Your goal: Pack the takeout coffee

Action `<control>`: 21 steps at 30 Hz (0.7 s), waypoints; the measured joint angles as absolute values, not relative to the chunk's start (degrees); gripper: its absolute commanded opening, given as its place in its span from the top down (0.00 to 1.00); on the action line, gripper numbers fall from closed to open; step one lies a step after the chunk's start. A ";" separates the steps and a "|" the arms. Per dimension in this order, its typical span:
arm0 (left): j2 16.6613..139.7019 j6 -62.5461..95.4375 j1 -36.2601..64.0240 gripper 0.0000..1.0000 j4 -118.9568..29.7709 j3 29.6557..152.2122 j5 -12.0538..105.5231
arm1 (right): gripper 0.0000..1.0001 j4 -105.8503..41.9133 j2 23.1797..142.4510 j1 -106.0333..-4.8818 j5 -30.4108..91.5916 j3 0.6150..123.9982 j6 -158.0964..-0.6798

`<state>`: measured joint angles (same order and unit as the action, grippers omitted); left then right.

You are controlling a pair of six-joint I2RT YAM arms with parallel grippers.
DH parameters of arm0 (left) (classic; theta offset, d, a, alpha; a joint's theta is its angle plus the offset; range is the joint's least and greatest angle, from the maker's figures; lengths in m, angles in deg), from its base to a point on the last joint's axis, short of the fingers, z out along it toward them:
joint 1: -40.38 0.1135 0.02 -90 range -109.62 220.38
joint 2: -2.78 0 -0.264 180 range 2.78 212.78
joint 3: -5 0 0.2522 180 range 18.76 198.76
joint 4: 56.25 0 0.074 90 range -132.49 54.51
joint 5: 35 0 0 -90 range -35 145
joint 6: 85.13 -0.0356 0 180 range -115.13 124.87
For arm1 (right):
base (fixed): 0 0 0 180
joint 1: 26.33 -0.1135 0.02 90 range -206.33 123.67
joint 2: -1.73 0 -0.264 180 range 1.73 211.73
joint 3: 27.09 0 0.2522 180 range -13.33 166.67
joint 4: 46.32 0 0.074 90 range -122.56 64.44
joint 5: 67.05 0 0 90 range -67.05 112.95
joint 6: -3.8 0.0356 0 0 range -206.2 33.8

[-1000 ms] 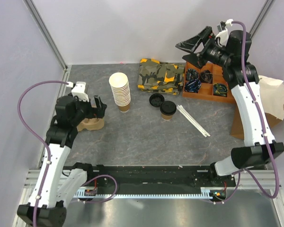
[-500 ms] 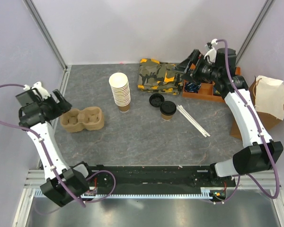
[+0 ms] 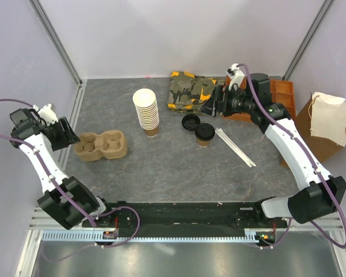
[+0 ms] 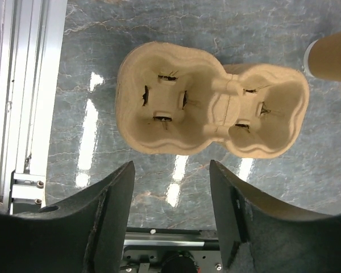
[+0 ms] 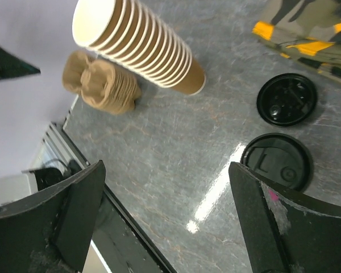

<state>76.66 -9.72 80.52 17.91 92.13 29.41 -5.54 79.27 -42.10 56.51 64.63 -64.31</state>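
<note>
Both arms have shifted since the earlier frames: the left pincer [image 3: 68, 134] has swung out to the left and narrowed somewhat, while the right pincer [image 3: 210, 108] has dropped from high over the wooden tray [image 3: 277, 95] but is still well above the counter, beside the camouflage cloth [image 3: 196, 91].

The left pincer's jaws stand partly apart with nothing between them. The right pincer's jaws are spread wide and also empty.

Little of the packing looks done. The takeout coffee [image 3: 205, 134] stands upright on the counter [image 3: 161, 167] with its black lid fitted, so capping seems finished. The pulp cup carrier [image 4: 210, 108], just ahead of the left pincer, has both wells empty. The paper bag [image 3: 326, 124] sits well off to the right pincer's outer side. Gripping the cup, carrying it and seating it all remain.

From the right pincer, the coffee lies near, a little ahead and below, toward its right finger in the wrist view, with a loose lid [image 5: 287, 99] just beyond it. From the left pincer it is well apart, past the carrier and the cup stack [image 3: 145, 112].
</note>
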 measured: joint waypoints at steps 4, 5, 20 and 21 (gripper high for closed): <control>78.21 -11.21 80.54 0.43 18.15 91.62 29.61 | 0.02 -4.47 79.36 -45.86 55.57 63.75 -67.98; 78.46 -11.43 80.52 0.43 18.07 91.28 29.67 | 0.02 -4.29 79.36 -46.06 55.40 63.66 -68.58; 82.96 -13.11 80.04 0.53 14.46 88.81 35.20 | 0.02 -1.89 79.49 -46.10 54.52 62.90 -71.68; 83.35 -13.20 79.89 0.53 14.24 88.83 35.58 | 0.02 -1.78 79.49 -46.10 54.52 62.81 -71.68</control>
<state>83.35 -13.20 79.89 14.24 88.83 35.58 -1.78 79.49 -46.10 54.52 62.81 -71.68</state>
